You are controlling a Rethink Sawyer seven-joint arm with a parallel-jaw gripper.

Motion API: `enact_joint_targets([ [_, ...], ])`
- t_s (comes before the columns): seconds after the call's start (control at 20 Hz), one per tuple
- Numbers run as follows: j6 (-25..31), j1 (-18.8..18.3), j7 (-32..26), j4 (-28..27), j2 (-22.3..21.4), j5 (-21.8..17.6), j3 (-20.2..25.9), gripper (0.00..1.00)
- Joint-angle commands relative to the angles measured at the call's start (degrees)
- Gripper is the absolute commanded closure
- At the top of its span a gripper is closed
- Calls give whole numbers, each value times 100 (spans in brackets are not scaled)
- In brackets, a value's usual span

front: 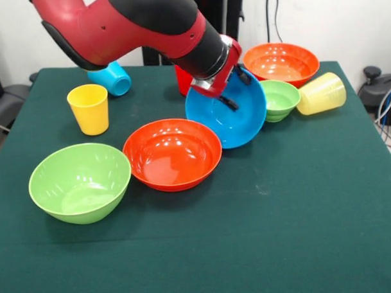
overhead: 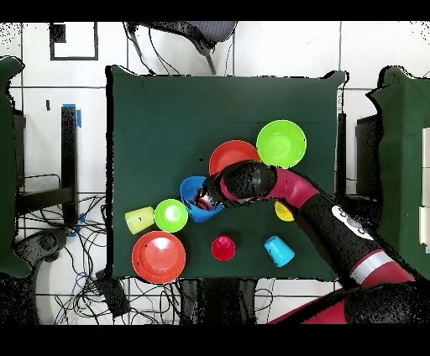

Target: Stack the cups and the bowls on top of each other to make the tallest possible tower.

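Now gripper [front: 232, 87] fingers pinch the tilted blue bowl's [front: 236, 122] rim | beside orange-red bowl [front: 172, 154] | light, stiff, slippery: grip rim.

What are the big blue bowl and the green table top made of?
The big blue bowl, tilted with the robot's hand at its rim, looks like glossy plastic: smooth, one solid colour, with soft shiny spots like the orange-red bowl beside it. The table top looks like dull dark green cloth or felt: flat, with no shine. That is only a guess.
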Motion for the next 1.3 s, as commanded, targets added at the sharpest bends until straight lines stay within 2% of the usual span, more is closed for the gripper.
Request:
enact_joint_targets([
  [0.05, 1315, 640, -320, -240, 37, -754, -691, 0],
  [0.2, 1571, 790, -341, -343, 77, -988, -823, 0],
  [0.5, 1639, 843, -302, -368, 124, -1278, -886, 0],
  [0.6, 1545, 817, -273, -373, 117, -1380, -904, 0],
  [0.85, 886, 874, -154, -662, 61, -1932, -949, 0],
  [1.1, 613, 700, -117, -681, 40, -1905, -716, 0],
  [1.3, 635, 539, -126, -573, 13, -1673, -541, 0],
])
